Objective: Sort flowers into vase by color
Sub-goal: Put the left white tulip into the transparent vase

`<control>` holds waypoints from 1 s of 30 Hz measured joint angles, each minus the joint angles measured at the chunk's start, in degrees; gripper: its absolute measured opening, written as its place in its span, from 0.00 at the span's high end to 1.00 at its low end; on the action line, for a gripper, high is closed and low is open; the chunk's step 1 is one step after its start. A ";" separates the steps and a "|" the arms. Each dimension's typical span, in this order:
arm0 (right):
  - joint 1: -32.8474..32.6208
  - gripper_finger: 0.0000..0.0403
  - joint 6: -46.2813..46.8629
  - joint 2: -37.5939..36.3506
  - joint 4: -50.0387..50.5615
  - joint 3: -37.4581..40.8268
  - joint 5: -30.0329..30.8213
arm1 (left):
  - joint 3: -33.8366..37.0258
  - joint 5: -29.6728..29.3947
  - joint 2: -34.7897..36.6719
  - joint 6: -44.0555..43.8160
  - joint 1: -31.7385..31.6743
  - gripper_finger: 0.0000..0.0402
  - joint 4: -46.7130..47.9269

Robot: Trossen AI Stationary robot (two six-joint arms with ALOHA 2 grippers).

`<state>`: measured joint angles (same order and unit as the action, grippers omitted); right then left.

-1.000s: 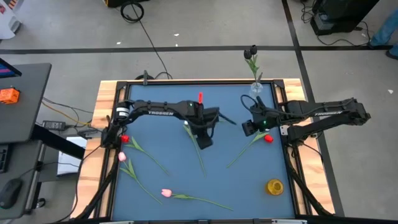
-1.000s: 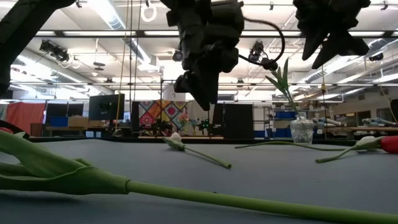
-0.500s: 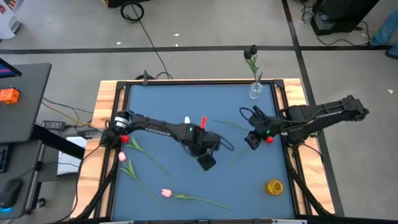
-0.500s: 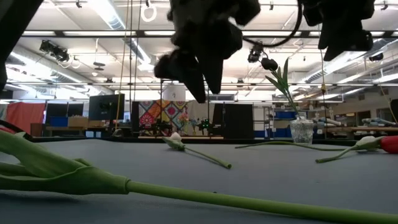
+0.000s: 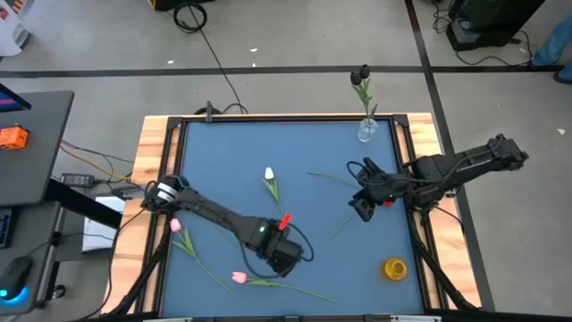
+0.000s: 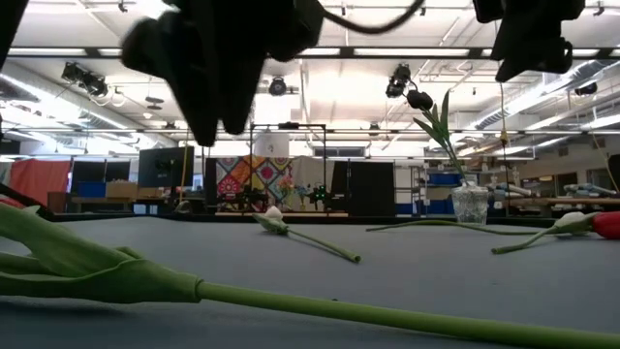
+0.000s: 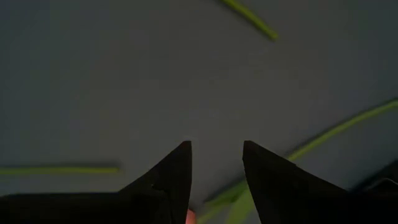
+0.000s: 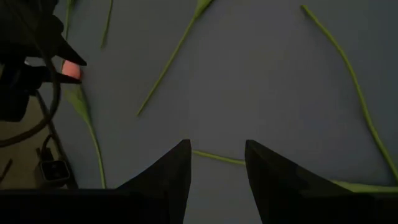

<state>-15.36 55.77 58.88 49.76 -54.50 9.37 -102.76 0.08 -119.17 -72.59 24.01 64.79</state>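
Fingers of our left gripper and right gripper stand parted, empty, over bare bench between flowers.

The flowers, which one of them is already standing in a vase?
The black-headed tulip: it stands upright in the clear glass vase at the table's far edge. The white tulip and the pink tulip lie flat on the blue mat.

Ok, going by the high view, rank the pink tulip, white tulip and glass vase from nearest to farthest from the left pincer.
1. Pink tulip, just beside the left pincer, at the near edge.
2. White tulip, mid-table.
3. Glass vase, far right corner.
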 joint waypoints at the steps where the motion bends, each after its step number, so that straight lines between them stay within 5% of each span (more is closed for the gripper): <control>1: -0.41 0.60 0.04 0.01 0.00 0.00 -0.02 | 0.01 -0.03 0.00 -0.91 0.61 0.63 -0.23; 13: -3.94 0.60 0.18 0.01 0.08 0.00 -0.39 | 0.02 -0.90 0.00 -15.31 7.98 0.63 -3.94; 22: -5.41 0.60 0.20 0.01 0.09 0.00 2.42 | 0.00 -10.26 0.00 -33.82 13.51 0.63 -8.74; 30: -5.39 0.60 1.98 0.01 0.03 0.00 3.04 | 0.00 -14.16 0.00 -31.35 7.71 0.62 -8.18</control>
<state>-20.75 57.75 58.89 49.79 -54.50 12.41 -102.76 -14.08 -119.17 -103.93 31.72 56.61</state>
